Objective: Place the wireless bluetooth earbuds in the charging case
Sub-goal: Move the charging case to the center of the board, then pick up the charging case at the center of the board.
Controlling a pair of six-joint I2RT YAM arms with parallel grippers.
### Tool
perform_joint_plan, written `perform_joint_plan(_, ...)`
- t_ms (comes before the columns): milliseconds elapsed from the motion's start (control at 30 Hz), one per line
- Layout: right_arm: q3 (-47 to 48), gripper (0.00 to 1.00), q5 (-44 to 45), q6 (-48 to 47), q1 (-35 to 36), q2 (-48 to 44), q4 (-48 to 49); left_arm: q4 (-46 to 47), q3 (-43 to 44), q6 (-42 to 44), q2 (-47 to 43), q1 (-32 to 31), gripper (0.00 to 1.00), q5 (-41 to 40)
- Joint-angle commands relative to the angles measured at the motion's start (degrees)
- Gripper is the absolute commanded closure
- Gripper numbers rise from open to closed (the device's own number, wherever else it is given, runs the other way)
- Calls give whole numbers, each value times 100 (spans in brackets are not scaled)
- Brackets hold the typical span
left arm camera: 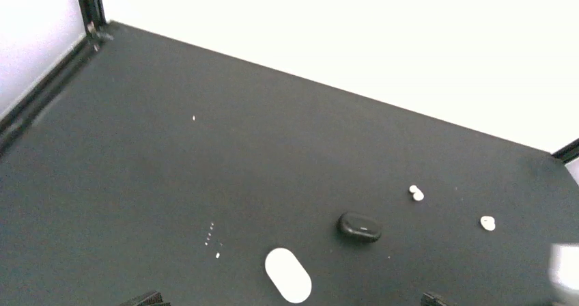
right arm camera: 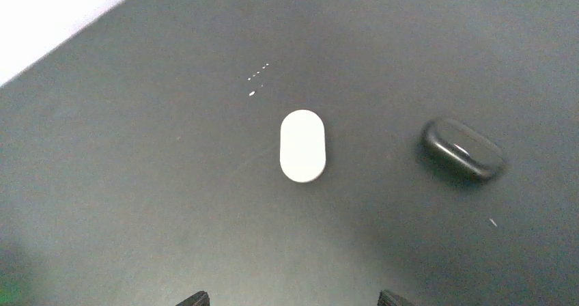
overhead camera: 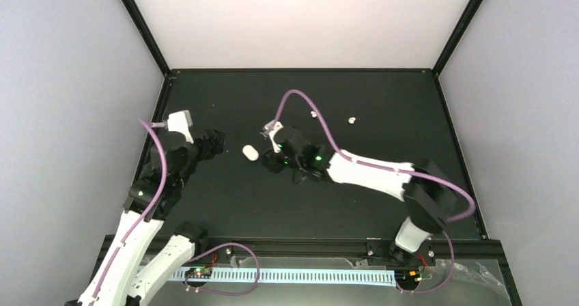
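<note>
A white pill-shaped charging case (overhead camera: pixel 250 153) lies shut on the black mat, between my two grippers. The left wrist view shows it (left arm camera: pixel 287 274) just ahead of my left gripper (left arm camera: pixel 290 299), whose jaws stand wide open and empty. A black charging case (left arm camera: pixel 360 227), also shut, lies beyond it. Two white earbuds (overhead camera: pixel 313 114) (overhead camera: pixel 351 120) lie apart at the back, seen too from the left wrist (left arm camera: pixel 416 193) (left arm camera: pixel 487 223). My right gripper (right arm camera: pixel 293 299) is open and empty, facing the white case (right arm camera: pixel 302 145), with the black case (right arm camera: pixel 463 158) to its right.
The black mat (overhead camera: pixel 225 203) is bordered by a black frame rail (overhead camera: pixel 151 132) on the left, one at the back and one on the right (overhead camera: pixel 459 156). White walls rise behind them. Tiny white specks (left arm camera: pixel 210 238) dot the mat near the white case.
</note>
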Motion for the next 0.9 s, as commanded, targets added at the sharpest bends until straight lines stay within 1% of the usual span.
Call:
perform_joint_plan(0,1185,36,-253,-313,-63,1390,-144,-95,-93,654,-418,11,1,-286)
perform_joint_plan(200,2513,31,-206,-486,-192,2882,-719,197,-531,813,-900,-58,1,-106)
perform_joint_plan(300,2948,27,-290,-542,-256,3332,-921,332,-786,830,-1079,-105,1,-86)
perform_joint_plan(400,3347,25,-314,-616,-278,3761,-1117,389,-886,869,-1162,-146,1,-154)
perform_joint_plan(600,3966,26,-249,-709,-286,4329,-1323,517,-1024,898,-1240,-177,1,-51)
perform_joint_plan(733,4209,28,-228,-794,-287,4550,-1396,533,-1027,909,-1226,-172,1,-63)
perform_joint_plan(867,4409,32,-189,-884,-287,4747,-1510,542,-1033,915,-1215,-172,1,-61)
